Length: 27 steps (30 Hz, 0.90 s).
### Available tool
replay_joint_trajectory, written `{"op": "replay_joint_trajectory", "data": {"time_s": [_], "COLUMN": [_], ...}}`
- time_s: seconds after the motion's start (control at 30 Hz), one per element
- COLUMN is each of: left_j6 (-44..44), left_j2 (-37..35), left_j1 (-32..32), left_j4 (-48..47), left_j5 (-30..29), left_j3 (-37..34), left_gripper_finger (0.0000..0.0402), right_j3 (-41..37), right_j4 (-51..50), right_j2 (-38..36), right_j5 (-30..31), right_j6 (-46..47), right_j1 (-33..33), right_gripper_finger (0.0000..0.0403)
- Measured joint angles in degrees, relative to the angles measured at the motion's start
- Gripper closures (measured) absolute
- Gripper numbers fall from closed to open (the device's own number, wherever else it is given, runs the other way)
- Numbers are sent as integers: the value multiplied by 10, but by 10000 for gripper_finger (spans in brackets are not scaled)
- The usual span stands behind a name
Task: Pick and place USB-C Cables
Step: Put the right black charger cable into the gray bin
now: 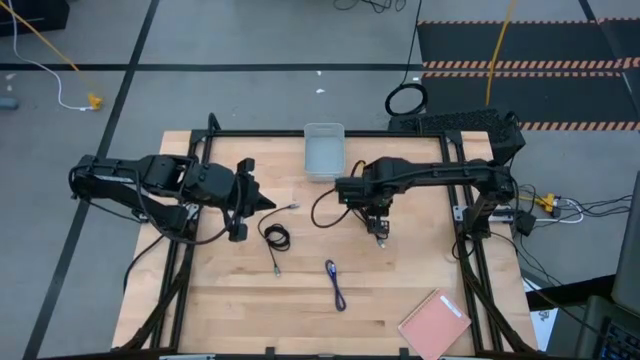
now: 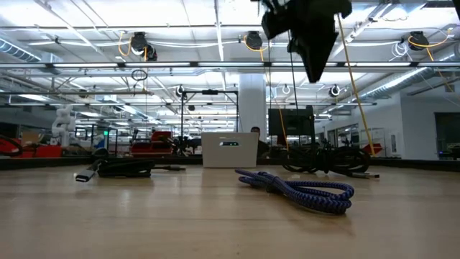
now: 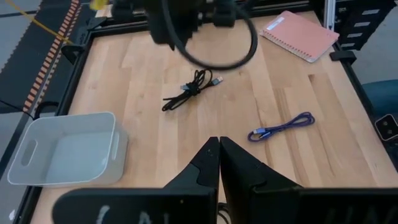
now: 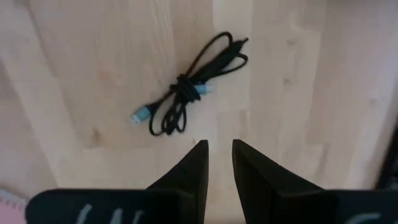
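Observation:
Three cables lie on the wooden table. One black coiled cable (image 1: pixel 277 238) (image 2: pixel 115 167) rests just right of my left gripper (image 1: pixel 270 203) (image 3: pixel 219 144), which is shut, hovers tilted down and points toward the table's right. The blue-purple cable (image 1: pixel 335 283) (image 3: pixel 283 127) (image 2: pixel 302 191) lies nearer the near edge. The second black cable (image 4: pixel 186 93) (image 3: pixel 189 93), bundled, with a light-blue plug end, lies flat below my right gripper (image 4: pixel 217 146) (image 2: pixel 316 68) (image 1: pixel 377 225). That gripper hangs above it, pointing down, its fingers a narrow gap apart.
A pale open bin (image 1: pixel 324 152) (image 3: pixel 62 149) stands at the table's far edge, middle. A pink notebook (image 1: pixel 435 325) (image 3: pixel 298 34) lies at the near right corner. A loop of the right arm's black wiring (image 1: pixel 322 207) hangs left of the right gripper. A black frame borders the table.

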Motion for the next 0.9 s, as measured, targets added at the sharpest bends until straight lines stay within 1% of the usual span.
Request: {"op": "replay_joint_trajectory", "data": {"time_s": [0.27, 0.57, 0.7, 0.9], "left_j6": [-2, -2, -3, -3], "left_j2": [0, 0, 0, 0], "left_j1": [-1, -7, -7, -7], "left_j4": [0, 0, 0, 0], "left_j5": [0, 0, 0, 0], "left_j3": [0, 0, 0, 0], "left_gripper_finger": [385, 385, 385, 385], "right_j3": [-106, -196, -215, -224], "right_j4": [98, 154, 163, 191], "right_j2": [0, 0, 0, 0], "right_j5": [0, -2, -1, -2], "right_j6": [8, 70, 93, 111], "right_j1": [4, 5, 8, 25], "right_gripper_finger": [337, 332, 312, 260]}}
